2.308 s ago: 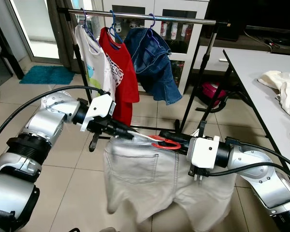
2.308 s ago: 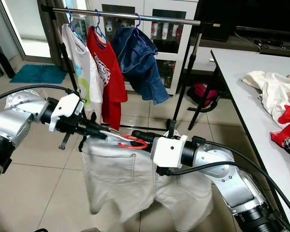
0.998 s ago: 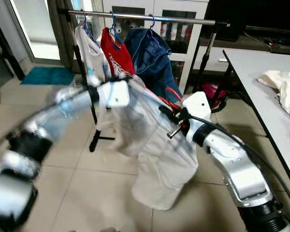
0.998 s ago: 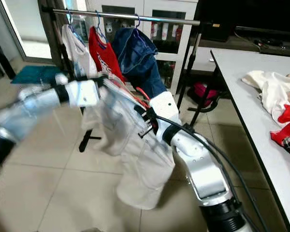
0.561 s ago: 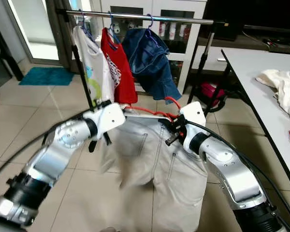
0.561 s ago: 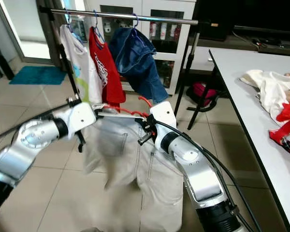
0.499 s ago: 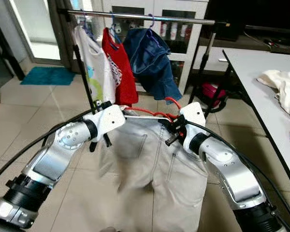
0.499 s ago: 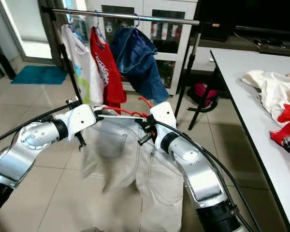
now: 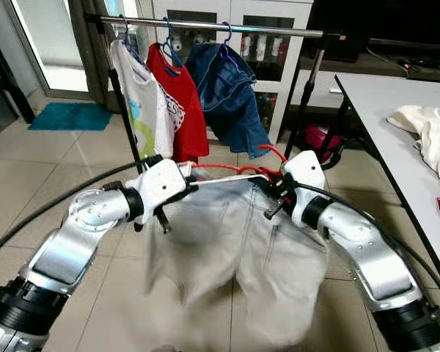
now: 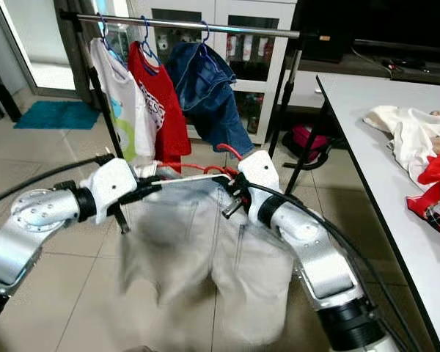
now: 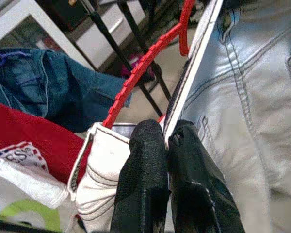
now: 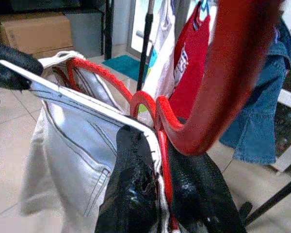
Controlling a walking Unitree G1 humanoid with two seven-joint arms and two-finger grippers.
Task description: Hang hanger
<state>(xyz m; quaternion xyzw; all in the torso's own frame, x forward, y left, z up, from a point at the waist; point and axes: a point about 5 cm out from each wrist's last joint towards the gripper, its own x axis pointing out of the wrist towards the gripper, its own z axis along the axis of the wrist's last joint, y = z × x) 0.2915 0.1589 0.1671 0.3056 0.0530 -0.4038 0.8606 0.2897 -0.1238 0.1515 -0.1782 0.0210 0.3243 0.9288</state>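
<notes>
Hanger with white shorts spans level mid-frame, left pincer clamped on the waistband and right pincer on the hanger, rail above.

From the head we look forward and down on the garment rail and desk; our wrist cameras sit close, both facing the red hanger.

Floor laid with beige tiles. Teal mat placed near bright doorway at left. White glass-door cabinet set against back wall, bottles seen inside. Metal garment rail positioned in front of cabinet. Grey worktop located at right. Dark screen mounted beyond worktop.
</notes>
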